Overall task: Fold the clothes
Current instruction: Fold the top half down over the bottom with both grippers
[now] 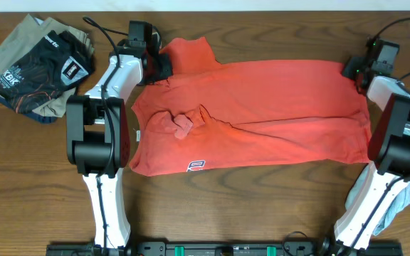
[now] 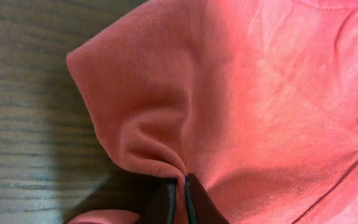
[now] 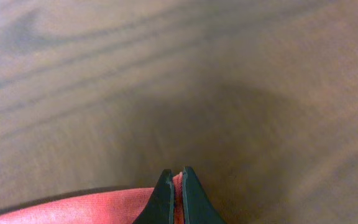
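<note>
Shows a coral-red short-sleeved knit T-shirt (image 1: 262,114) spread sideways across the brown wood-grain table (image 1: 262,213), rumpled near its left end. Pinched at both far corners, presumably for lifting that edge over toward the near one: by the left gripper (image 2: 182,186), clamped tight on a puckered shoulder fold, and by the right gripper (image 3: 174,180), clamped tight on a sliver of red hem. Hides any large lettering; crops the pale blue-grey cloth (image 1: 408,195) behind the right arm.

Matt knit cloth T-shirt (image 1: 262,114) lies on grained wood table (image 1: 226,206).
</note>
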